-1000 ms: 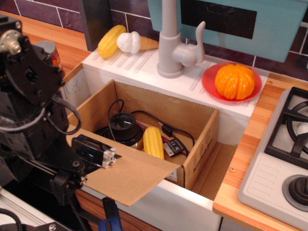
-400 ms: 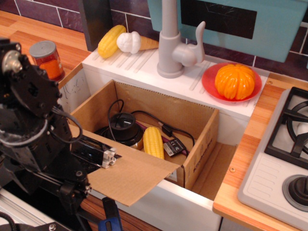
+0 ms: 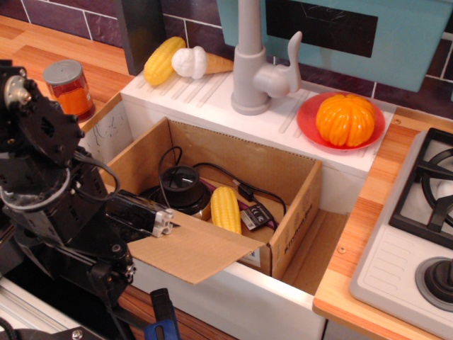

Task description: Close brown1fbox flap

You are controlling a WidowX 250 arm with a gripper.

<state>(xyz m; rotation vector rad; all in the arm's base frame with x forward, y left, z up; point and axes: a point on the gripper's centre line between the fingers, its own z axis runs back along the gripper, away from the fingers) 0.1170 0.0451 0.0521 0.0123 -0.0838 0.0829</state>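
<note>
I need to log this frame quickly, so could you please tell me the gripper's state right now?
Gripper: at the near flap of the brown box, touching its left edge; open or closed cannot be told from this view.

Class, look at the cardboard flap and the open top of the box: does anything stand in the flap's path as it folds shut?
Nothing visible blocks it. The corn, black device and cables lie below the brown1fbox rim; the gripper sits at the flap.

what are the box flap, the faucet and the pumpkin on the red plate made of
Flap: corrugated cardboard, matte brown, with a raw cut edge.
Faucet: probably molded plastic, flat grey with soft rounded forms.
Pumpkin: likely glossy plastic; bright highlights on its orange ribs.
Plate: looks like shiny red plastic.
</note>
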